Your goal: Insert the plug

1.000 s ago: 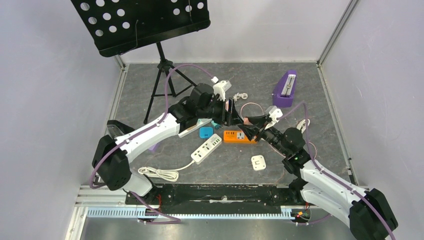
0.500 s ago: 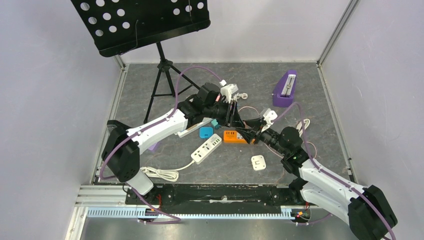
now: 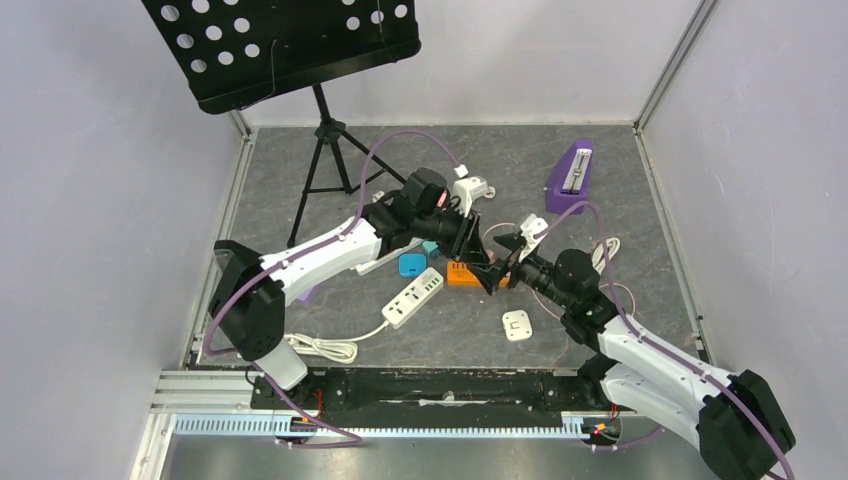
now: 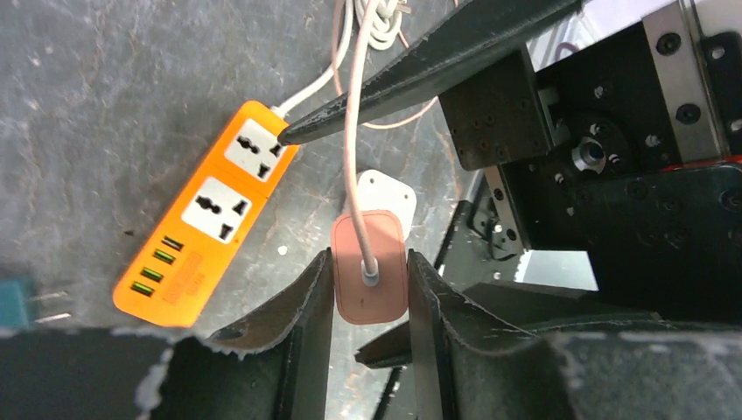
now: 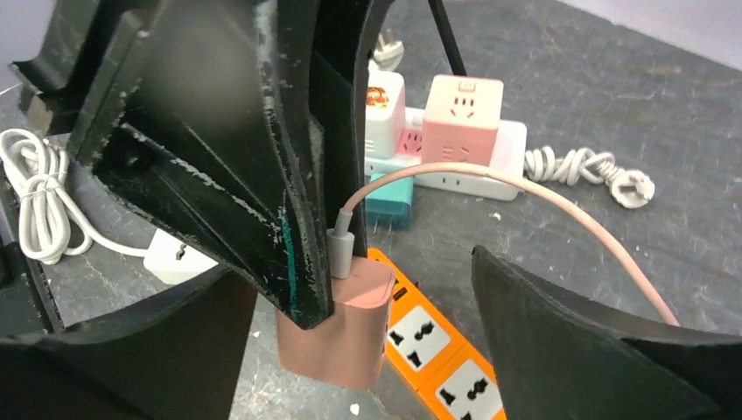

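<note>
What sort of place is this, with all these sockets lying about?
Probably a robotics lab test cell: left arm and right arm bolted to a walled grey table, with practice props like the orange power strip, pink plug and music stand.

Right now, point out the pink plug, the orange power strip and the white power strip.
pink plug (image 4: 371,306), left wrist view, lower part of its body.
orange power strip (image 4: 213,208), left wrist view, its lower socket.
white power strip (image 3: 413,297), top external view, its middle.

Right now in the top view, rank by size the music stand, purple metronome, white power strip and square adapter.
Largest: music stand, nearest the camera
purple metronome
white power strip, close behind
Smallest: square adapter
</note>
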Controlling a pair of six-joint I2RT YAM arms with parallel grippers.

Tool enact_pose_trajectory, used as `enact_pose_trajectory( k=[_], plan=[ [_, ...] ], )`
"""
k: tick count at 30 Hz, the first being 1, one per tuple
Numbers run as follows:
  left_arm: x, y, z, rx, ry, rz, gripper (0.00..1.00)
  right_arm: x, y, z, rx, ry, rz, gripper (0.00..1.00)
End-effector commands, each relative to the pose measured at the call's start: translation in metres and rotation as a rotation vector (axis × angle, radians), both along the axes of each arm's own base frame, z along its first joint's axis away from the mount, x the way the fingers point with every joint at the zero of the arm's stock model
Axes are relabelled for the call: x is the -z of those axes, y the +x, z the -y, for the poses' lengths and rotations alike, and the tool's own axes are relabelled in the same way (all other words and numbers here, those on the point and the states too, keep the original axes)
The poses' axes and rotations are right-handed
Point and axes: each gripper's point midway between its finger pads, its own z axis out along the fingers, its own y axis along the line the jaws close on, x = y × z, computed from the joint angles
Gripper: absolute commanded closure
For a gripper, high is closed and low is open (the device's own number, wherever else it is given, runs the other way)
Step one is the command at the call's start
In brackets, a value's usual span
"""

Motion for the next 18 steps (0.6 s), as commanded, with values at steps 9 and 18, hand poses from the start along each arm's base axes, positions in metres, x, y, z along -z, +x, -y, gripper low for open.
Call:
enact_pose_trajectory(
  k=[9,18],
  plan=[
    [0.021,0.035,0.005,0.31,0.149,0.532,0.98,-0.054,0.006,0.045,0.286,0.05,-0.169,0.03],
    [0.042,0.038,0.01,0.573,0.109,0.708,0.98,0.006,-0.005,0.1,0.671,0.003,-0.523,0.2]
  ],
)
